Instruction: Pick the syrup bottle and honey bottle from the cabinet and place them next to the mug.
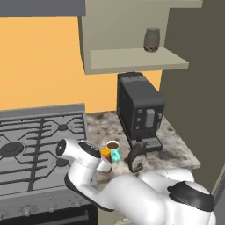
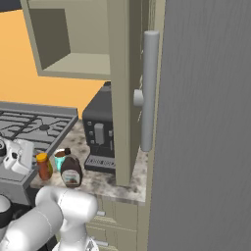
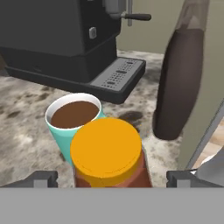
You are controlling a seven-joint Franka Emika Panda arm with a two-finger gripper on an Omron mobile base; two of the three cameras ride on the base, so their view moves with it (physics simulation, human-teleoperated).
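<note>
Honey bottle (image 3: 107, 153): upright on the speckled worktop (image 1: 176, 145), just in front of the teal mug (image 3: 72, 120), between the spread fingers (image 3: 41, 179) of the end effector (image 3: 111, 179), which stands wide apart and grips nothing
Syrup bottle (image 1: 137, 157): upright on the worktop, just beside the mug, before the black coffee machine (image 1: 138, 107)
Cabinet (image 1: 132, 59): open, above; grey glass jar (image 1: 152, 40) on its shelf
Stove (image 1: 35, 140): alongside the worktop
</note>
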